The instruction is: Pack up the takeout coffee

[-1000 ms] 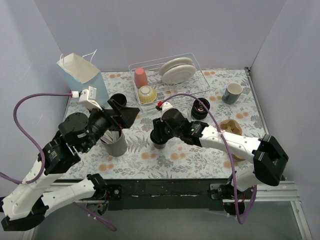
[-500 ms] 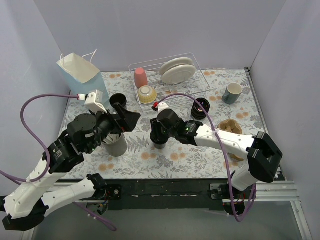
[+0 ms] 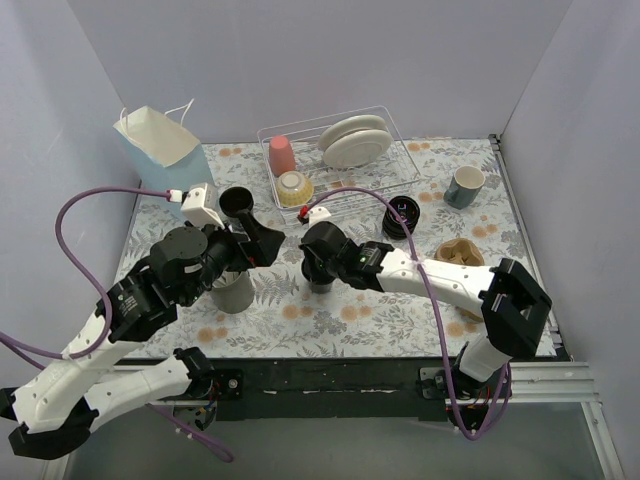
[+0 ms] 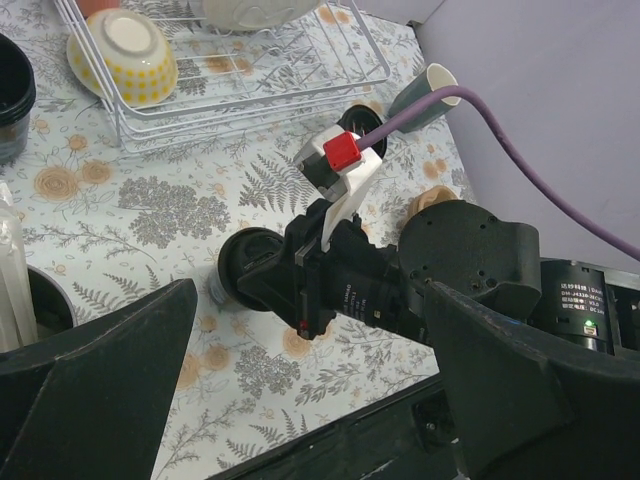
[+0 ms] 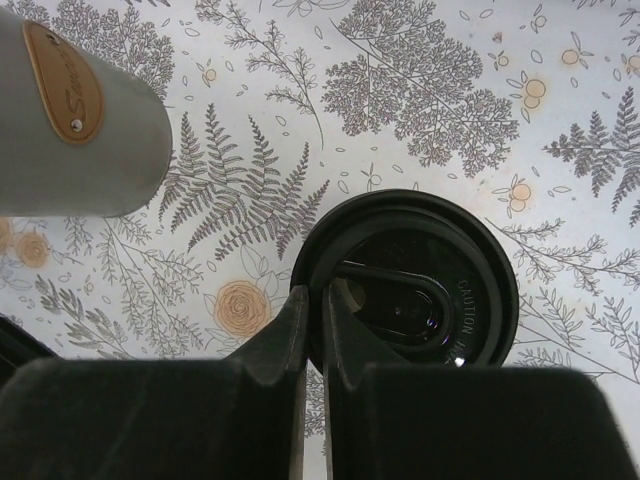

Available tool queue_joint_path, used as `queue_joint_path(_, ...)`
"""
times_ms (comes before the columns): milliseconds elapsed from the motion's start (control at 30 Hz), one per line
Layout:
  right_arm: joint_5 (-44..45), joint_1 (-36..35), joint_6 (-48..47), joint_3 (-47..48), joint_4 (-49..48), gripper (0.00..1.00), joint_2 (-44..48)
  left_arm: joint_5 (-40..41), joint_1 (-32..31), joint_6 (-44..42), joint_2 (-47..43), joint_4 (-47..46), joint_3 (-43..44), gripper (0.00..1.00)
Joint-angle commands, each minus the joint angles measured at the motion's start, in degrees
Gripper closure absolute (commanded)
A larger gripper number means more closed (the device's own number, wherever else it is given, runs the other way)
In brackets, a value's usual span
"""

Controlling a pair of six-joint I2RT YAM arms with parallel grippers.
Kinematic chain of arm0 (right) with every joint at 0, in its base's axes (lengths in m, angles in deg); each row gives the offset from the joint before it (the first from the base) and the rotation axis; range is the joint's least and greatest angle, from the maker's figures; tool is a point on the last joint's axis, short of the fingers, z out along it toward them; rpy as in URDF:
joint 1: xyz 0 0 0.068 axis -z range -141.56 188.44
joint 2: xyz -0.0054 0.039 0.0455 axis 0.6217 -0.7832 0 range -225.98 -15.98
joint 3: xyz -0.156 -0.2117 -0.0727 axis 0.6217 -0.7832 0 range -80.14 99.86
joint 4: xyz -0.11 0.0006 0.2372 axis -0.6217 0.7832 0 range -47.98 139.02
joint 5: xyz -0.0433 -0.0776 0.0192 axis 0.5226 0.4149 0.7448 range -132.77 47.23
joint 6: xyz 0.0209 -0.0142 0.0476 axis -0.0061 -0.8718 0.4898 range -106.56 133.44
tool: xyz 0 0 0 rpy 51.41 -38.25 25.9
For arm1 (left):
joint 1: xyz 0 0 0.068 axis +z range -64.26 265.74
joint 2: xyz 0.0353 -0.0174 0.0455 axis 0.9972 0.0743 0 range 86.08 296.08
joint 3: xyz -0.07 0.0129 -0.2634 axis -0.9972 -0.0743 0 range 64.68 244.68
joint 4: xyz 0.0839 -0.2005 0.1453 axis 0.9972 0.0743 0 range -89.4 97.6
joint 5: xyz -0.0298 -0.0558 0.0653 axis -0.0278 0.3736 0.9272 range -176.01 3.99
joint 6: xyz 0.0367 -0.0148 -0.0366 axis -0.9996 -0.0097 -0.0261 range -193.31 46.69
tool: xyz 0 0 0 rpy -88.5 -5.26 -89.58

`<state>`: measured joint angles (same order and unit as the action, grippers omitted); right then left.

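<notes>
A takeout coffee cup (image 5: 420,285) with a round black lid stands on the flowered table, also visible as the cup (image 3: 320,285) and the cup (image 4: 240,282). My right gripper (image 5: 313,300) is shut on the left rim of its lid, one finger outside the rim and one inside. From above, the right gripper (image 3: 318,262) sits right over it. A second black cup (image 3: 236,203) stands farther back left, and a black lidded one (image 3: 400,216) to the right. My left gripper (image 3: 258,243) hovers open and holds nothing, left of the held cup.
A grey metal utensil cup (image 3: 232,292) stands close left of the held cup. A light blue paper bag (image 3: 160,150) stands at the back left. A wire dish rack (image 3: 395,150) holds plates, a bowl and a pink cup. A blue-grey mug (image 3: 465,186) is at the back right.
My right gripper has closed on the lid's rim. The left arm has come down a little, its gripper still open.
</notes>
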<state>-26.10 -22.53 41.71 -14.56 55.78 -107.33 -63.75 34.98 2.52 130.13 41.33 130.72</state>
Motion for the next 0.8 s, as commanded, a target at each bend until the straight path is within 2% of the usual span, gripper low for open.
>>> queue_joint_path(0,4.16,-0.38,-1.20,0.86,4.87,0.96,0.03,1.91,-0.21,-1.30,-0.20,0.75,0.23,0.02)
queue_joint_path(167,9.95,-0.03,-4.01,-1.24,8.02,0.99,3.72,1.65,-0.13,-1.83,1.03,0.84,0.23,0.02)
queue_joint_path(300,13.13,3.48,-7.08,-5.35,10.24,0.99,10.29,0.94,-0.13,-3.67,1.91,0.84,-0.39,0.02)
queue_joint_path(500,4.88,16.57,-12.97,-15.47,4.18,0.99,20.84,1.64,-0.21,-4.64,4.19,1.37,-0.39,0.02)
queue_joint_path(633,1.27,24.04,-15.61,-17.24,5.05,0.99,22.18,3.75,-0.21,-4.47,6.21,2.68,0.40,0.02)
queue_joint_path(767,-1.28,27.39,-16.67,-17.86,5.14,0.99,20.96,7.60,-0.21,-2.54,7.98,4.79,1.54,0.02)
